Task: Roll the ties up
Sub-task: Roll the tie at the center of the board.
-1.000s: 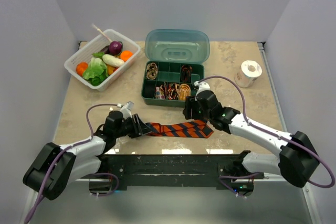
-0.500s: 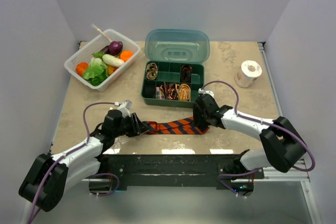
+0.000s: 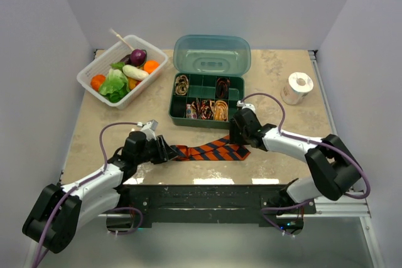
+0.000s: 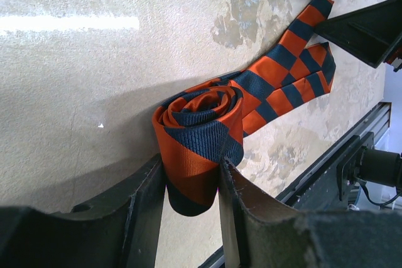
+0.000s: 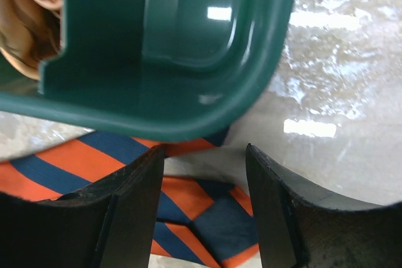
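The orange-red tie with navy stripes lies flat on the table near the front edge. Its left end is rolled into a coil. My left gripper is shut on that coil, one finger on each side. The loose tail runs away to the right. My right gripper is open and empty, just above the tail's right end, beside the green box's near corner. Small rolled ties fill several compartments of the box.
The green compartment box stands mid-table with its lid open behind it. A white basket of toy vegetables sits at the back left. A white tape roll is at the right. A black rail runs along the front edge.
My left gripper drew slightly left with the coil. My right arm folded in and its gripper settled close to the box's near corner over the tail's end.
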You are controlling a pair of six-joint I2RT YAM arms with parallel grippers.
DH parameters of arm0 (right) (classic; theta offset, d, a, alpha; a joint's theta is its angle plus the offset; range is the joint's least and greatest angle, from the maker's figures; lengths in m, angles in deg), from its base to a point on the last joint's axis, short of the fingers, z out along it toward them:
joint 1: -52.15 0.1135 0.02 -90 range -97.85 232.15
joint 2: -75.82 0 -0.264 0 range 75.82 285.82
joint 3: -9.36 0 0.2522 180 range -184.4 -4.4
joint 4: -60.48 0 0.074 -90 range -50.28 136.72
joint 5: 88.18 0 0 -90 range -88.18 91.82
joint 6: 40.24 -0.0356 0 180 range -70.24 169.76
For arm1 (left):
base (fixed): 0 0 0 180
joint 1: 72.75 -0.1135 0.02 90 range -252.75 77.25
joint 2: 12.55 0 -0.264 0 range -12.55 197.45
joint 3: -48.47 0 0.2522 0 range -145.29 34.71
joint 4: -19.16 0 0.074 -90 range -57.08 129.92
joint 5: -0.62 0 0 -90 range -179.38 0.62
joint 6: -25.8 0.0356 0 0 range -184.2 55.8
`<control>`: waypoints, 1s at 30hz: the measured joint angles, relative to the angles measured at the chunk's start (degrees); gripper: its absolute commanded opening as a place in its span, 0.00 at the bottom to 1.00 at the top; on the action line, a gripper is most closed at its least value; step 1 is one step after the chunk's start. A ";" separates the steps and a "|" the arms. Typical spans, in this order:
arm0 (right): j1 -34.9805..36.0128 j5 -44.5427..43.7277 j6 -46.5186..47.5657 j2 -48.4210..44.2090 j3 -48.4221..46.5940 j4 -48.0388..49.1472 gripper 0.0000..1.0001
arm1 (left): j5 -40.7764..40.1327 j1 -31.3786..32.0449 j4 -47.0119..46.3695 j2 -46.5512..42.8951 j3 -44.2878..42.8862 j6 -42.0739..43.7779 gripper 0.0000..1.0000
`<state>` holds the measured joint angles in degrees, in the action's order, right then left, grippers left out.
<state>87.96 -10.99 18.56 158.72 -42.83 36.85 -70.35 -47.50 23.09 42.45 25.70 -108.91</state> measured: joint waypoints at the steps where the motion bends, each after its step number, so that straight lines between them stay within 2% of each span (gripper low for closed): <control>1: -0.02 0.44 -0.13 0.09 -0.02 0.57 0.58 | 0.00 0.00 0.02 0.00 0.00 0.02 0.41; 8: -0.22 2.14 -1.18 -0.33 0.15 1.18 0.56 | 0.04 0.00 -0.02 0.02 0.00 0.37 0.41; 10: -0.24 2.12 -1.44 -0.46 0.33 1.40 0.46 | 0.04 0.00 -0.22 0.31 0.00 0.37 0.41; 11: -0.26 2.10 -1.62 -0.28 0.33 1.53 0.36 | 0.04 0.00 -0.35 0.46 0.00 0.39 0.41; 14: -0.48 1.81 -2.14 1.40 -0.31 2.25 0.23 | 0.04 0.00 -0.50 0.76 0.00 0.39 0.41; 15: -0.55 1.84 -2.23 1.92 -0.66 2.60 0.15 | 0.07 0.00 -0.61 0.90 0.00 0.39 0.41; 18: -0.68 1.77 -2.91 2.69 -0.90 3.54 0.04 | 0.17 0.00 -0.90 1.11 0.00 0.39 0.40; 24: -0.70 1.77 -3.52 -0.13 -0.13 1.73 0.00 | 0.24 0.00 -1.20 1.29 0.00 0.39 0.40; 30: -0.68 1.51 -3.34 -10.80 0.35 -2.64 0.00 | 0.24 0.00 -1.29 1.42 0.00 0.39 0.40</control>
<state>87.28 -9.49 15.21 147.92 -42.48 34.20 -70.11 -47.50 21.80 43.87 25.70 -108.52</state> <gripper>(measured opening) 0.007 0.414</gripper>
